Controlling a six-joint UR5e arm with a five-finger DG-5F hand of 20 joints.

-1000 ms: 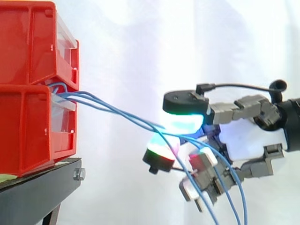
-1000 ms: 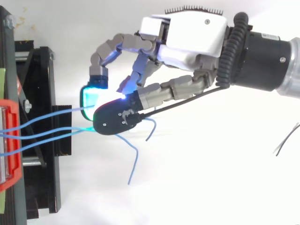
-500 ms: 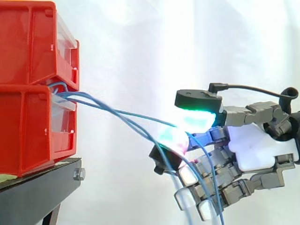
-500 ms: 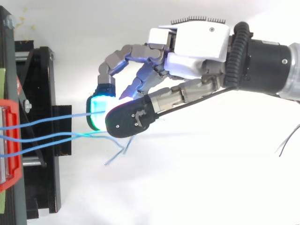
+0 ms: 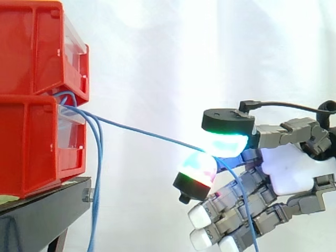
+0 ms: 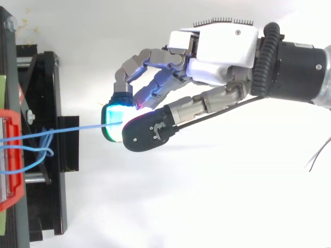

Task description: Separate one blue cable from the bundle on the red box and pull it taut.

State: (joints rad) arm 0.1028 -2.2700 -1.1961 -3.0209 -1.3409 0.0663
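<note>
Two red bins (image 5: 37, 100) are stacked on a black stand (image 5: 37, 215) at the left. Blue cables come out of the gap between them. One blue cable (image 5: 142, 134) runs in a straight line from the bins to my hand (image 5: 286, 173), which is shut on it between the glowing thumb pad (image 5: 226, 140) and a glowing fingertip (image 5: 197, 170). The other blue cables (image 5: 97, 173) hang down loose beside the lower bin. In the top view the held cable (image 6: 77, 128) stretches from the red bin (image 6: 11, 155) to the hand (image 6: 217, 51), and loose cables loop at the bin's edge.
The white curtain is behind everything. The black stand (image 6: 46, 144) juts out below the bins in the top view. A thin dark wire (image 6: 318, 157) lies at the right edge of that view.
The hand has moved a little to the right, away from the bins. Two cables have slipped off it and dropped beside the bin. The one held cable has gone straight.
</note>
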